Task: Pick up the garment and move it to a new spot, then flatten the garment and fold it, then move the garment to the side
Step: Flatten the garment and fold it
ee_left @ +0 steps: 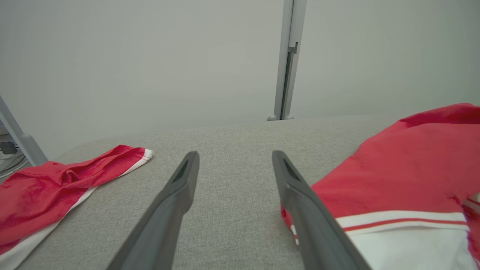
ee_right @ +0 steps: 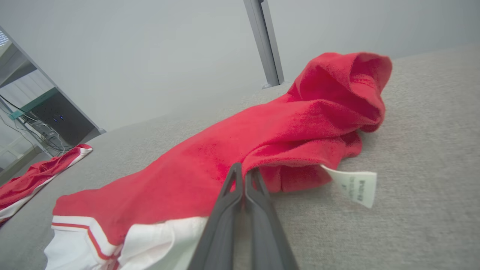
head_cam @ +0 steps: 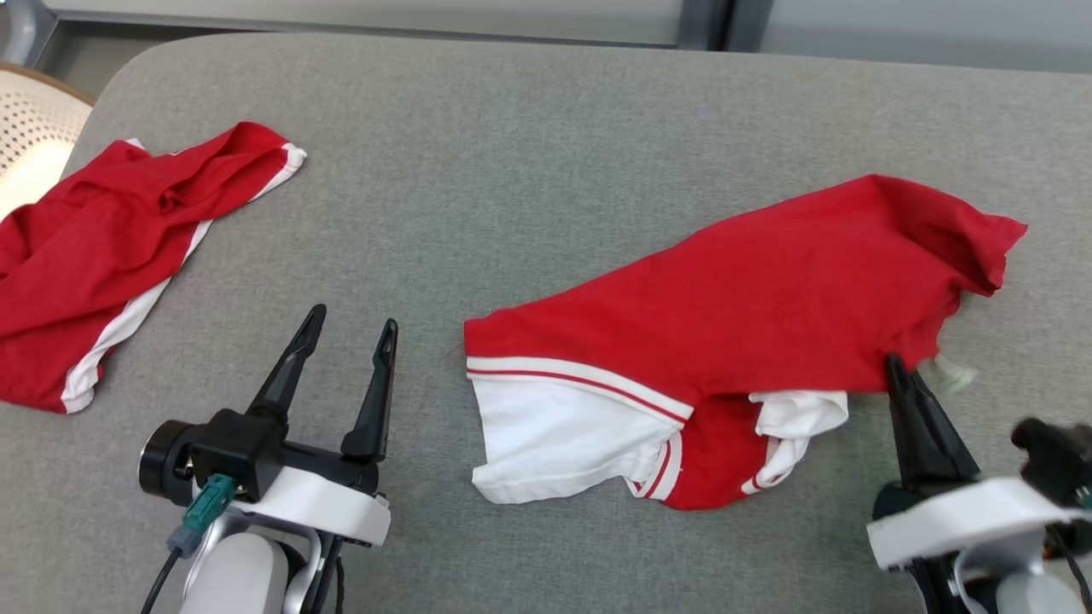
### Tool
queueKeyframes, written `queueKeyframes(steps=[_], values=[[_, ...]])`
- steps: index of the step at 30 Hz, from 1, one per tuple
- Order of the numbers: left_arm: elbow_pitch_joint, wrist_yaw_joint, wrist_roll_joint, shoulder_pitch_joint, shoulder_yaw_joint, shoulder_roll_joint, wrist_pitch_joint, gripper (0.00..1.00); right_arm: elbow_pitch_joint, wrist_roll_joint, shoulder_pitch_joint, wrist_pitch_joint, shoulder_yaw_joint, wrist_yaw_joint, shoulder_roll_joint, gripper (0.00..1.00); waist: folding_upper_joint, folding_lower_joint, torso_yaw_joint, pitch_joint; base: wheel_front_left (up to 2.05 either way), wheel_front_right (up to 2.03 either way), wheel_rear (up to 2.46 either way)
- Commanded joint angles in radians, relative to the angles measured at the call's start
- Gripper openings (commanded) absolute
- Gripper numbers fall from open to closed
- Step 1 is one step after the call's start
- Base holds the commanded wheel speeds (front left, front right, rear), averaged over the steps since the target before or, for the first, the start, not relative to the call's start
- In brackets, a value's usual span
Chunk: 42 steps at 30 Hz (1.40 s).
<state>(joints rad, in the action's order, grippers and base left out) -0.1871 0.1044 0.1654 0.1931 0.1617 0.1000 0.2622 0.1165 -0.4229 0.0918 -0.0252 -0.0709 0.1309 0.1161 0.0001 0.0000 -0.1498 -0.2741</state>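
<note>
The garment [head_cam: 768, 290] is a red top with white sleeves and striped trim. It lies crumpled on the right half of the grey table [head_cam: 512, 170]. My right gripper [head_cam: 894, 362] is shut, its tips pinching the red hem on the near right side; in the right wrist view the closed fingers [ee_right: 243, 168] meet the fabric's edge [ee_right: 240, 150]. A white care label [ee_right: 354, 183] sticks out beside them. My left gripper [head_cam: 350, 328] hovers open over bare table, left of the garment's sleeve [ee_left: 405, 176], with nothing between its fingers [ee_left: 235, 153].
A second red garment with white trim [head_cam: 102, 247] lies bunched at the table's left edge. A pale perforated chair or basket [head_cam: 34, 128] stands beyond that corner. Bare table lies between the two garments and behind them.
</note>
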Motion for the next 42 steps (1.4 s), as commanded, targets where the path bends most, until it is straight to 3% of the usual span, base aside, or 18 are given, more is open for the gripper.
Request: queueKeyframes(steps=[1, 9, 10, 12, 13, 21, 32, 42], values=[[0.000, 0.001, -0.008, -0.009, -0.010, 0.007, 0.003, 1.00, -0.044, 0.008, -0.048, -0.008, 0.019, 0.000, -0.014, 0.00, -0.0001, 0.0000, 0.018, 0.017, 0.00, 0.00, 0.00], [0.002, 0.004, -0.010, -0.031, -0.026, 0.015, 0.003, 1.00, -0.092, 0.032, -0.234, 0.004, 0.040, 0.000, -0.058, 0.00, -0.0001, 0.0000, 0.045, 0.047, 0.00, 0.00, 0.00], [0.003, 0.003, -0.011, -0.036, -0.029, 0.016, 0.003, 1.00, -0.076, 0.035, -0.246, 0.000, 0.031, 0.000, -0.059, 0.09, -0.0001, 0.0000, 0.047, 0.050, 0.00, 0.00, 0.00], [0.003, 0.003, -0.011, -0.043, -0.033, 0.020, 0.003, 1.00, -0.051, 0.025, -0.252, -0.019, 0.008, 0.000, -0.061, 0.64, -0.0001, 0.0000, 0.052, 0.055, 0.00, 0.00, 0.00], [0.002, 0.003, -0.012, -0.045, -0.036, 0.021, 0.003, 1.00, -0.039, 0.030, -0.249, -0.033, 0.006, 0.000, -0.061, 1.00, -0.0001, 0.0000, 0.053, 0.059, 0.00, 0.00, 0.00], [0.003, -0.014, -0.006, -0.085, -0.062, 0.032, 0.003, 1.00, -0.092, 0.113, -0.200, -0.145, 0.016, 0.000, -0.051, 1.00, -0.0001, 0.0000, 0.067, 0.101, 0.00, 0.00, 0.00], [0.032, -0.033, 0.008, -0.167, -0.083, 0.039, 0.003, 1.00, -0.161, 0.166, -0.133, -0.077, 0.016, 0.000, 0.053, 1.00, -0.0001, 0.0000, 0.075, 0.162, 0.00, 0.00, 0.00], [0.066, -0.052, 0.017, -0.193, -0.071, 0.034, -0.013, 1.00, -0.133, 0.148, -0.144, -0.082, 0.024, 0.000, 0.049, 1.00, -0.0001, 0.0000, 0.064, 0.171, 0.00, 0.00, 0.00]])
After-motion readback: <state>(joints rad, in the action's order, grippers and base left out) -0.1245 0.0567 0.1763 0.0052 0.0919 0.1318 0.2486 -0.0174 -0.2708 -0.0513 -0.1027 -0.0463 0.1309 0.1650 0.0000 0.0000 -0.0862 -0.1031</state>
